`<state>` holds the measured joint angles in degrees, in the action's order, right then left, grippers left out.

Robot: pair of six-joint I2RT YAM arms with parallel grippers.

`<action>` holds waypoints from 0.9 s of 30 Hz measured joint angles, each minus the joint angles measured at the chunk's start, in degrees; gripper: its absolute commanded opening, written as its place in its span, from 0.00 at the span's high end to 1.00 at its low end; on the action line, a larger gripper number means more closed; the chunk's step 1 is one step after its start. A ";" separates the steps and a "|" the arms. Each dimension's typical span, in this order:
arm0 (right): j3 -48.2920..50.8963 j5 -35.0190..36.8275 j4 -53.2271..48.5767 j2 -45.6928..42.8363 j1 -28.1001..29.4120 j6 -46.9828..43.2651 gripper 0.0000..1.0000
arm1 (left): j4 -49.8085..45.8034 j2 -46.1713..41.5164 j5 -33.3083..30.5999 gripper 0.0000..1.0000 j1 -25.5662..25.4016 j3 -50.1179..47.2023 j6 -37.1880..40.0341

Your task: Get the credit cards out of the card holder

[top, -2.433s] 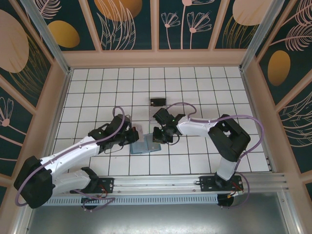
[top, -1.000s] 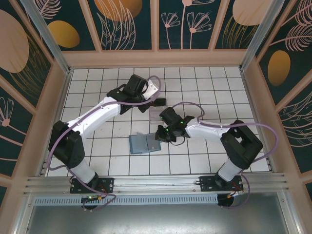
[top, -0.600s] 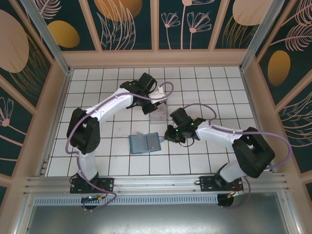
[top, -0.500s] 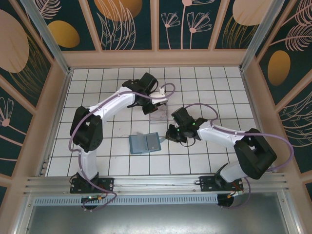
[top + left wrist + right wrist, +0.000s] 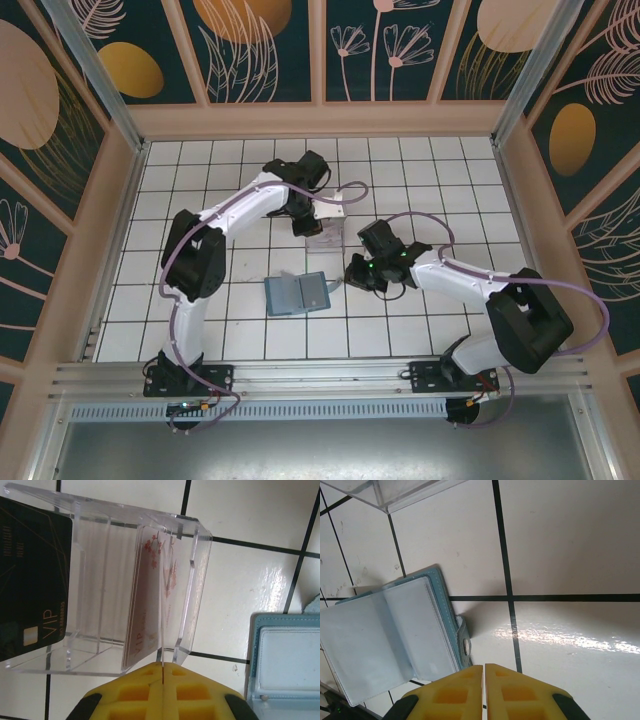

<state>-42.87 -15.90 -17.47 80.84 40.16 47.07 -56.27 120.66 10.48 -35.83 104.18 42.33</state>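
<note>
The teal card holder (image 5: pixel 297 294) lies open on the tiles, its clear pockets (image 5: pixel 385 635) looking bare. My left gripper (image 5: pixel 322 222) hangs over a clear plastic box (image 5: pixel 325 238). In the left wrist view it (image 5: pixel 163 664) is shut on a thin pale credit card (image 5: pixel 162 645), seen edge-on, reaching into the box (image 5: pixel 195 580). A pale card with red flowers (image 5: pixel 145 605) stands inside the box. A black card (image 5: pixel 30 580) shows at the box's left side. My right gripper (image 5: pixel 484 666) is slightly open and empty, just right of the holder's snap tab (image 5: pixel 465 645).
The floor is white tile with black grout, walled by wooden panels (image 5: pixel 320 118) on three sides. A metal rail (image 5: pixel 320 375) runs along the near edge. My right arm (image 5: pixel 450 280) stretches across the tiles right of the holder.
My left arm swung from the card holder up to the clear box and has settled over it. My right gripper drew back to the right, off the holder.
</note>
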 measured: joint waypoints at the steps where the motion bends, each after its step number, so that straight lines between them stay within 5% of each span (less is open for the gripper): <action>1: 0.02 0.00 0.00 -0.04 0.00 0.00 0.89 | -0.50 0.76 0.00 1.00 0.00 0.68 0.20; 7: 0.31 0.00 -0.24 -0.31 -0.11 0.00 0.89 | -3.63 5.38 0.07 0.97 -0.09 5.05 1.64; 16: 0.31 0.00 -0.57 -0.35 -0.44 -0.02 0.89 | -5.75 6.43 -0.63 0.61 -0.50 8.94 3.06; 27: 0.04 0.00 -0.98 -0.35 -0.44 -0.24 0.89 | -2.25 0.90 0.15 0.62 -0.61 7.96 0.13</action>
<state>-42.83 -15.90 -18.46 80.49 39.72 46.83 -58.52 121.56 10.63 -36.45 112.14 42.46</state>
